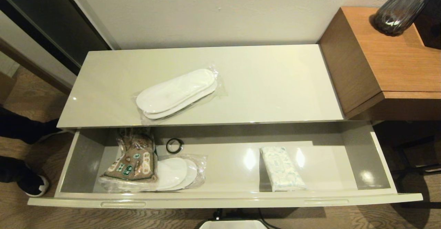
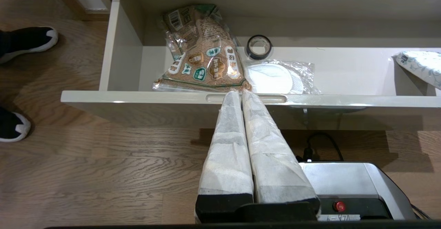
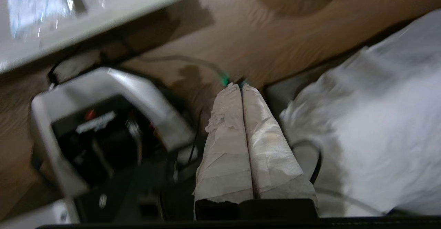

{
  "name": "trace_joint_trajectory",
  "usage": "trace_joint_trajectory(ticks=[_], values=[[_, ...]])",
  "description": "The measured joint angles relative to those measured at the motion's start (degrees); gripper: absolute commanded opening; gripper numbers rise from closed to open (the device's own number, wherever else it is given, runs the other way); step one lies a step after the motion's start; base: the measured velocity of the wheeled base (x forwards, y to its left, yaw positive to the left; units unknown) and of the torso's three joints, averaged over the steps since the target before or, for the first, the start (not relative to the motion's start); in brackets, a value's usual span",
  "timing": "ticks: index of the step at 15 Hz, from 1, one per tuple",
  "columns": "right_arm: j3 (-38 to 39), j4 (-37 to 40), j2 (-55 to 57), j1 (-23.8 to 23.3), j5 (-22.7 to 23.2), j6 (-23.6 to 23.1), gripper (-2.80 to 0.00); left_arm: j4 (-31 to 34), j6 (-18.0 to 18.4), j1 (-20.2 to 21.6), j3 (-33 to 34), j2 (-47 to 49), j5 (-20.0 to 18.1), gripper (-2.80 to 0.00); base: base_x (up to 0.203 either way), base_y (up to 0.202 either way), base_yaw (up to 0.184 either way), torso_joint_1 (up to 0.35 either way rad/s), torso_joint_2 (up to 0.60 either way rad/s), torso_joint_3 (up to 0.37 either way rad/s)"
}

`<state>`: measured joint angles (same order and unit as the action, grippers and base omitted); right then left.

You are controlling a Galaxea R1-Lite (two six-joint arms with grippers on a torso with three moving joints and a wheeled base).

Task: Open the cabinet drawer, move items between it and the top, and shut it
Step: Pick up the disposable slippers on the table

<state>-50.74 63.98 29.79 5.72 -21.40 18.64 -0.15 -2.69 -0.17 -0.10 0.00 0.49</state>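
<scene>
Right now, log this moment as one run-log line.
drawer: open | slippers: on top | tissue pack: in drawer | left gripper: shut, at drawer front | right gripper: shut, low over floor

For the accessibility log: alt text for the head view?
Open drawer holding a brown packet on wrapped slippers, a black ring and a tissue pack. Another slipper pair lies on the cabinet top.

the drawer (image 1: 224, 199) stands pulled open beyond the closed left gripper (image 2: 241, 92), holding wrapped slippers (image 2: 275, 79) just ahead and a tissue pack (image 1: 282, 168) far aside; another slipper pair (image 1: 177, 92) lies on the top (image 1: 275, 84).
</scene>
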Motion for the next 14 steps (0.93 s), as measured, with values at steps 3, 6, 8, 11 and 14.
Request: trace_joint_trajectory(ticks=[3,6,8,11,14], values=[[5.32,0.32,-11.75,-4.81,7.47,-5.29,-2.80,-0.01,0.00,-0.04,0.00,0.00,0.02,-2.80,0.000,0.000,0.000,0.000,0.00,0.000],[18.60,-16.06,-22.10,-5.77,8.15,-14.20,-2.80,-0.01,0.00,-0.01,0.00,0.00,0.00,-2.80,0.000,0.000,0.000,0.000,0.00,0.000],[31.33,-34.54,-25.28,-5.92,8.94,-17.76,-2.80,0.01,0.00,-0.01,0.00,0.00,0.00,-2.80,0.000,0.000,0.000,0.000,0.00,0.000],[46.82,-62.93,-27.36,-6.01,14.37,-20.65,-2.80,0.01,-0.02,-0.01,0.00,0.00,0.00,-2.80,0.000,0.000,0.000,0.000,0.00,0.000],[50.26,-72.55,-28.13,-6.07,21.10,-21.55,-2.80,0.04,0.00,0.01,0.00,0.00,0.02,-2.80,0.000,0.000,0.000,0.000,0.00,0.000]])
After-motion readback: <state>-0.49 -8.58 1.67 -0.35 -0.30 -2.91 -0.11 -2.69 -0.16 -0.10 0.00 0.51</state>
